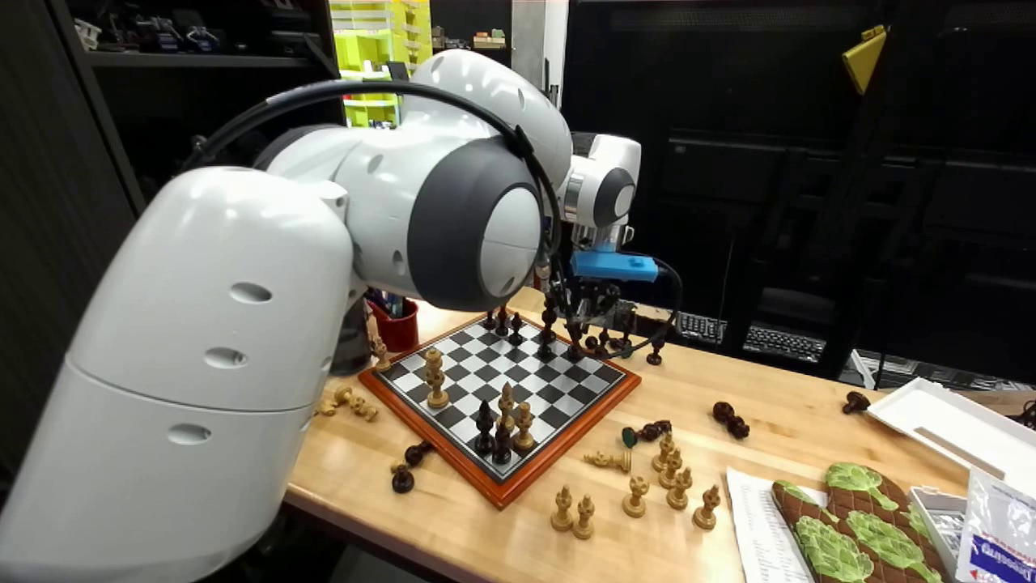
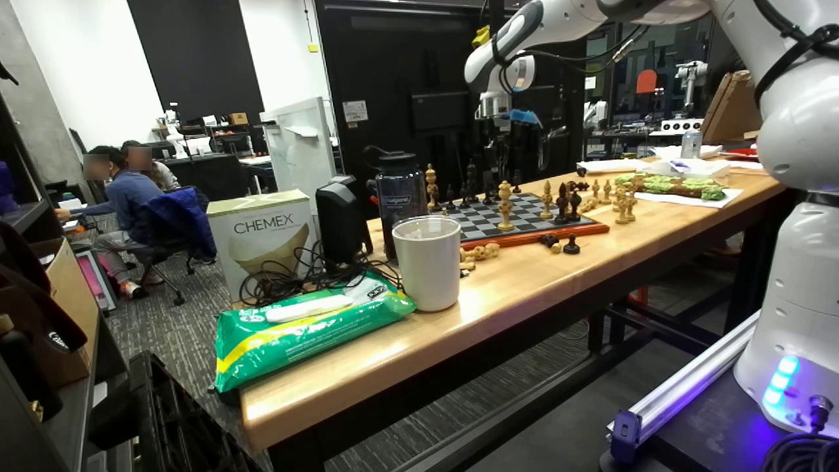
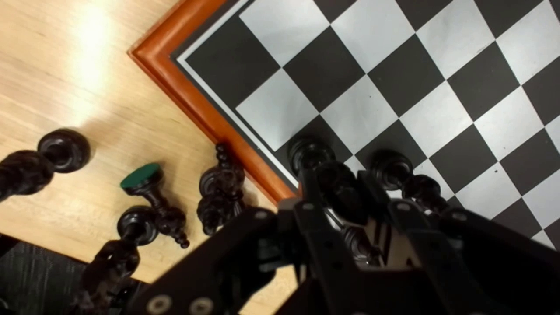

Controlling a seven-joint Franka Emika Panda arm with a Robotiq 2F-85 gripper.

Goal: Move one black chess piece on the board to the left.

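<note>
The board shows black and white checks and a reddish-brown border; it is in both exterior views. In the wrist view my gripper has its fingers close on both sides of a black chess piece, whose base is over a dark edge square. In both exterior views the gripper is low at the board's far side. Another black piece stands just beside the right finger. More black pieces and light pieces stand on the board.
Beside the board lie black pieces, one with a green base and one against the border. Light pieces stand on the table. A red cup, dark bottle, white mug and oven mitt are around.
</note>
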